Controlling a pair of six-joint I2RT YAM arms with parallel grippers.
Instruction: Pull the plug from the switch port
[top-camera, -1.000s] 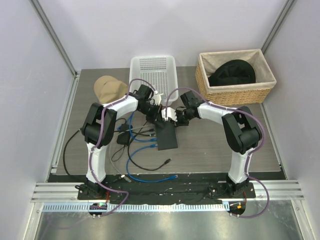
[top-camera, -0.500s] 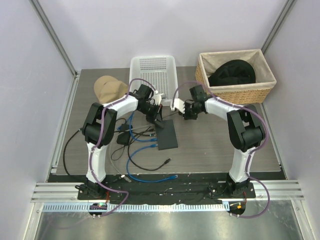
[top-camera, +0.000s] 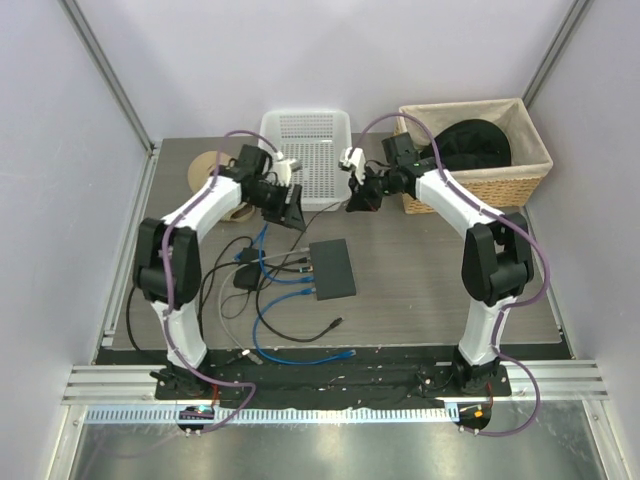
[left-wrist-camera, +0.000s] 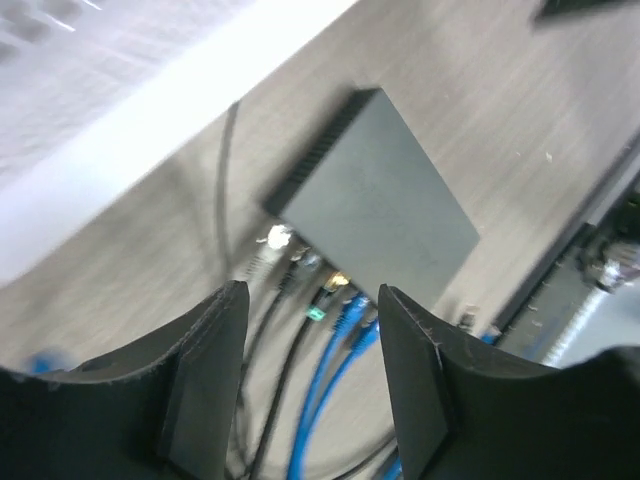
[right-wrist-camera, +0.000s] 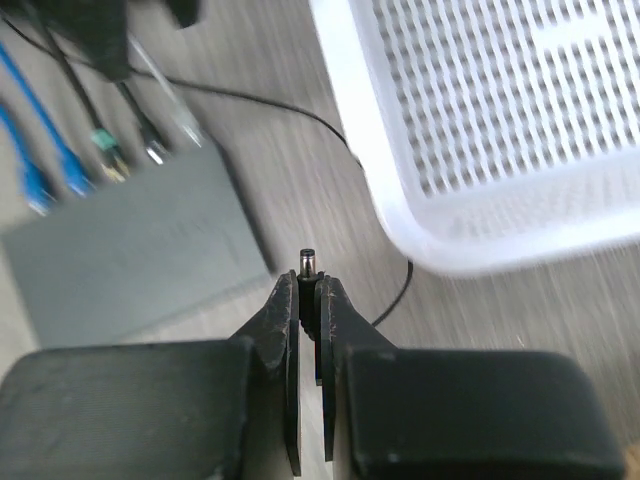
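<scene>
Flat matte-black rectangular switch (left-wrist-camera: 385, 215) lying on the woodgrain desk (top-camera: 420, 290) ahead of the released left tool (left-wrist-camera: 312, 300), blue cables (left-wrist-camera: 340, 345) entering its edge, right tool (right-wrist-camera: 308, 290) clenching a small metal-tipped plug (right-wrist-camera: 308, 263)

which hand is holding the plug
The right hand: it is pinched shut on the small metal-tipped plug. The left hand is open and holds nothing.
</scene>
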